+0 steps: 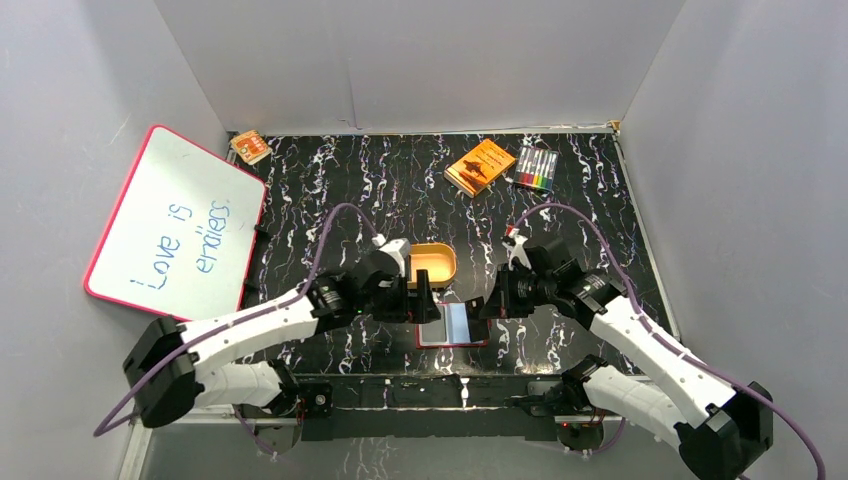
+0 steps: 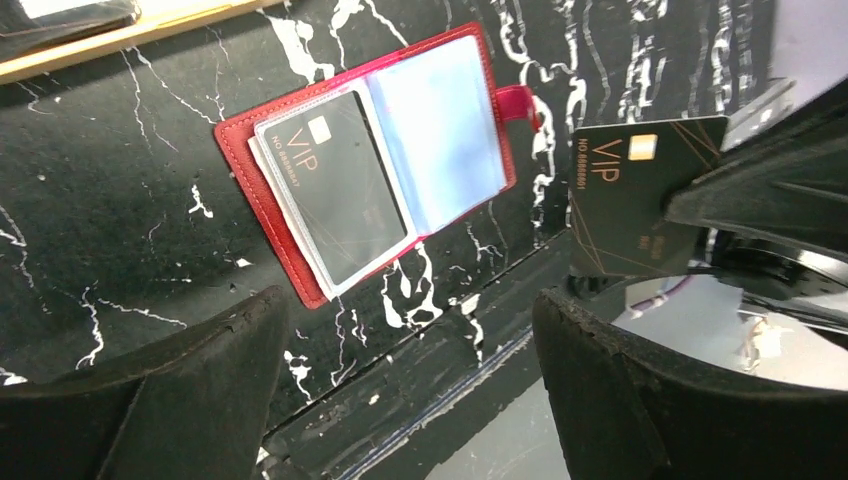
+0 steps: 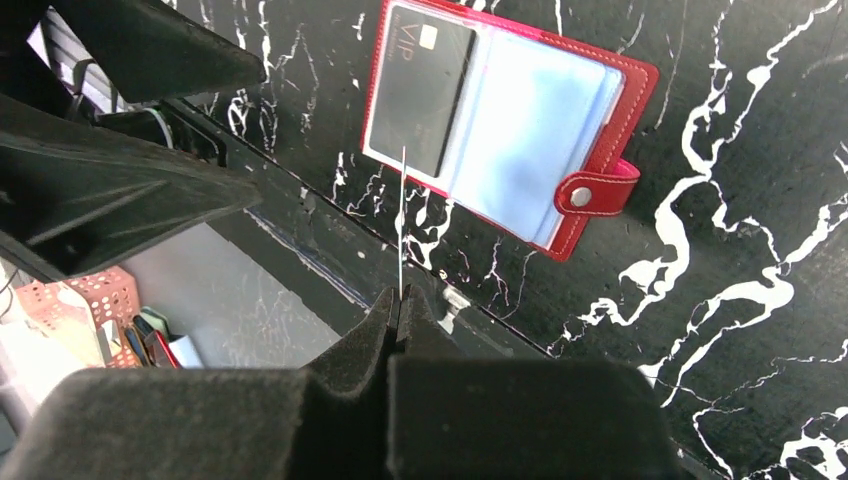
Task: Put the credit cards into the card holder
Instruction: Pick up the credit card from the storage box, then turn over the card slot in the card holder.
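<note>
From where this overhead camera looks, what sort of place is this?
Probably a robotics test booth: plain grey panels wall in a black marbled table, two robot arms sit at its near edge, and a whiteboard lies beside it.

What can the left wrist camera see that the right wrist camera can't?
Only the left wrist view shows the face of the held credit card, with its gold VIP lettering, and the edge of the tan tray. Only the right wrist view shows the snap button, and that card edge-on as a thin line in the shut right gripper. Both show the open red card holder on the black marbled table, with another black card in its pocket.
</note>
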Robot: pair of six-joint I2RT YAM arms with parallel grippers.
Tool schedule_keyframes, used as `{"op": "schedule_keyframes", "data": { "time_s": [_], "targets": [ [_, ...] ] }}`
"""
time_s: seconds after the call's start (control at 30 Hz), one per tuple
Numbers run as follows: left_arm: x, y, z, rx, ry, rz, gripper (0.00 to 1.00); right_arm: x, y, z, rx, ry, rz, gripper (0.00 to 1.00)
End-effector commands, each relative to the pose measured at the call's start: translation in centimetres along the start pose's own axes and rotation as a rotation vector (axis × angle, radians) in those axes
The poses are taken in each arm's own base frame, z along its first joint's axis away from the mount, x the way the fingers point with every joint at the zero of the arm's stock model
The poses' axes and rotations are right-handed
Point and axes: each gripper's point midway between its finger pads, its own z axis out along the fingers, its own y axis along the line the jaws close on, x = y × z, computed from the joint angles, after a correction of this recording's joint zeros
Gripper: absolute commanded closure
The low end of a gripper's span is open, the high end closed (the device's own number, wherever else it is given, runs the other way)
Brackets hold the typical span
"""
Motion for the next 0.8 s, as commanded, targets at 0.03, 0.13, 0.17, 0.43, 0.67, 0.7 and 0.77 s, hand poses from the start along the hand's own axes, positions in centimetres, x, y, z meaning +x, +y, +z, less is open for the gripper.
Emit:
{"op": "schedule_keyframes", "data": {
  "time_s": [0.03, 0.13, 0.17, 0.43, 0.67, 0.7, 0.77],
  "targets": [
    [-1.0, -1.9, 2.1, 0.014, -0.017, -0.004, 0.14, -0.2, -1.2, 0.6, 0.041, -0.029, 0.077, 1.00],
    [-0.7, -2.8, 3.6, 0.007, 0.007, 0.016, 0.17, 0.1, -1.9, 0.5, 0.064, -0.050, 0.111, 1.00],
    [-0.3, -2.9, 4.3, -0.001, 0.021, 0.022, 0.18, 0.2, -2.0, 0.4, 0.063, -0.051, 0.116, 1.00],
    [0.3, -4.2, 7.7, -0.013, 0.063, 0.041, 0.30, 1.0, -3.7, -0.2, 0.132, -0.072, 0.140, 1.00],
    [1.5, -2.9, 10.1, -0.121, 0.093, 0.080, 0.42, 1.1, -3.9, -1.3, 0.146, -0.119, 0.154, 1.00],
    [1.7, -2.6, 10.4, -0.138, 0.100, 0.086, 0.44, 1.2, -3.9, -1.4, 0.147, -0.123, 0.153, 1.00],
    [1.8, -2.2, 10.8, -0.165, 0.106, 0.100, 0.46, 1.1, -3.8, -1.7, 0.149, -0.133, 0.150, 1.00]
  ]
}}
